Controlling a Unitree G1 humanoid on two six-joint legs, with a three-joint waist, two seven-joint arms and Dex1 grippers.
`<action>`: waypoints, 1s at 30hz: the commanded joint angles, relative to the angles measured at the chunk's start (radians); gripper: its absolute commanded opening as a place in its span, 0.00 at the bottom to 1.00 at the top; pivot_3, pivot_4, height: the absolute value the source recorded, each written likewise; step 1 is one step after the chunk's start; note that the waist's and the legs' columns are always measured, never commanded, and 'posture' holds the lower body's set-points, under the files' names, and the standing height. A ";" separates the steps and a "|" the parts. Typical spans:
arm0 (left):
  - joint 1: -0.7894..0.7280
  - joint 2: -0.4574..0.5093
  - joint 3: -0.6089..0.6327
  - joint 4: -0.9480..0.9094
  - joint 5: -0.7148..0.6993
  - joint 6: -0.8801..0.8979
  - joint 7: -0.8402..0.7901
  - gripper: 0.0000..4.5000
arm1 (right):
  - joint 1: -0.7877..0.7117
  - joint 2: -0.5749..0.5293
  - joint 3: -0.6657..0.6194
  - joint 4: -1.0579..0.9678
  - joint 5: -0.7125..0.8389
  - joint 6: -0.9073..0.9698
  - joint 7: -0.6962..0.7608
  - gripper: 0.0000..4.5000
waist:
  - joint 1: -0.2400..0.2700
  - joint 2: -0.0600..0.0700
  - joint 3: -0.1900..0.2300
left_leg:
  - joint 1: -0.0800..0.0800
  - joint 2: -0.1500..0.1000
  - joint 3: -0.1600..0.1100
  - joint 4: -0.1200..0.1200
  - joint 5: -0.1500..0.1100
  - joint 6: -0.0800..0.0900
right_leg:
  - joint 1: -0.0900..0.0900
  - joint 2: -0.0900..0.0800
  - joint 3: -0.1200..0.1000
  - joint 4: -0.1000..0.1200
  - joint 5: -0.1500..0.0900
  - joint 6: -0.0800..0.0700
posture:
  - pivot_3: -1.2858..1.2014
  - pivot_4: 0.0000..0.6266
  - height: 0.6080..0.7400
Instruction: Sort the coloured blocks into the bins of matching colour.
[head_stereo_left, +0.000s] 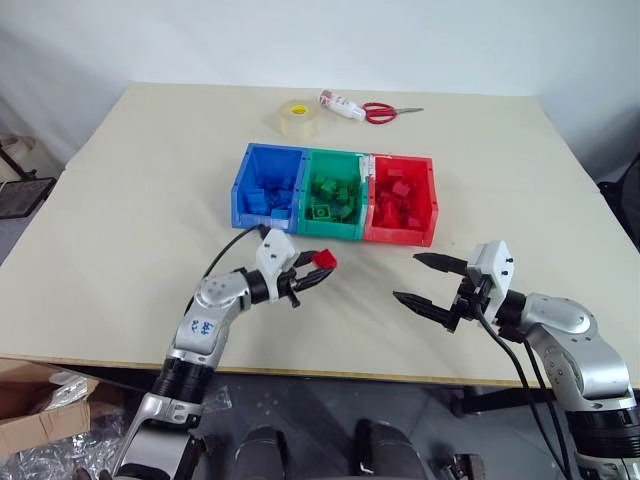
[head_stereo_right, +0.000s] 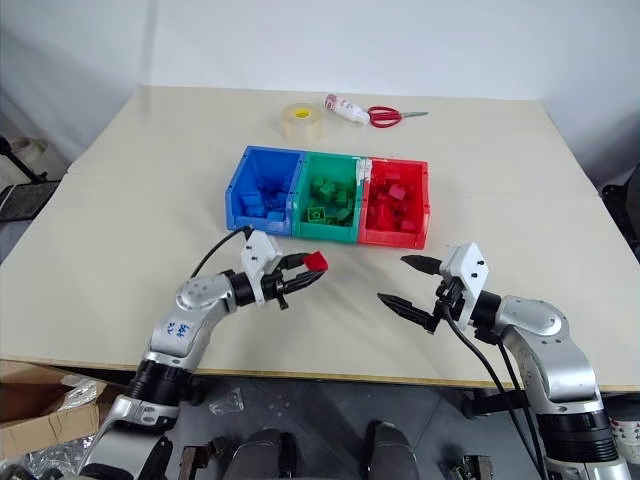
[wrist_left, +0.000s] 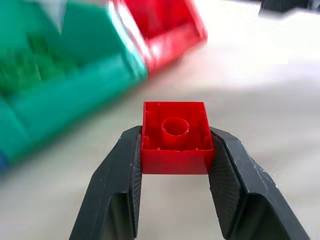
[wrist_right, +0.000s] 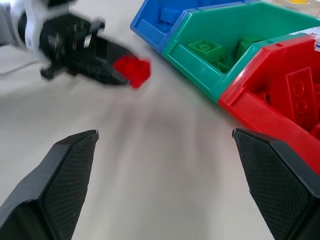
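My left gripper (head_stereo_left: 318, 268) is shut on a small red block (head_stereo_left: 324, 260), held just above the table in front of the green bin (head_stereo_left: 333, 227). The left wrist view shows that red block (wrist_left: 176, 136) pinched between both black fingers (wrist_left: 120, 185). Three joined bins stand mid-table: blue bin (head_stereo_left: 243, 198), green, and red bin (head_stereo_left: 400, 232), each holding several blocks of its own colour. My right gripper (head_stereo_left: 421, 279) hangs open and empty in front of the red bin, to the right of the held block. The right wrist view shows the left gripper (wrist_right: 120, 72) with the red block (wrist_right: 133, 70).
At the table's far side lie a roll of clear tape (head_stereo_left: 297, 117), a small white bottle (head_stereo_left: 340, 105) and red-handled scissors (head_stereo_left: 385, 112). Bare tabletop (head_stereo_left: 130, 220) stretches on both sides of the bins. A cardboard box (head_stereo_left: 25, 400) sits on the floor at the left.
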 joint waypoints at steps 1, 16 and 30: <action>-0.121 -0.059 0.000 0.069 -0.005 -0.036 0.029 0.33 | 0.000 -0.005 -0.032 -0.037 0.005 -0.018 -0.014 1.00 | 0.001 0.000 0.000 | 0.000 0.000 0.000 0.000 0.000 0.000 | 0.000 0.000 0.000 0.000 0.000 0.000 | 0.52 0.24 1.00; -0.675 -0.255 0.111 0.967 0.054 -0.464 0.186 1.00 | 0.105 0.003 -0.083 -0.141 0.012 -0.021 -0.099 1.00 | -0.006 -0.003 0.002 | 0.000 0.000 0.000 -0.002 0.000 0.000 | 0.000 0.000 0.000 -0.008 0.001 0.001 | 0.52 0.24 1.00; -0.306 -0.005 0.073 0.428 0.002 -0.224 -0.165 1.00 | 0.010 -0.007 -0.048 -0.050 0.004 -0.018 -0.037 1.00 | -0.017 -0.003 0.003 | 0.000 0.000 0.001 -0.003 0.000 0.000 | -0.001 0.000 0.000 -0.002 0.001 0.001 | 0.52 0.24 1.00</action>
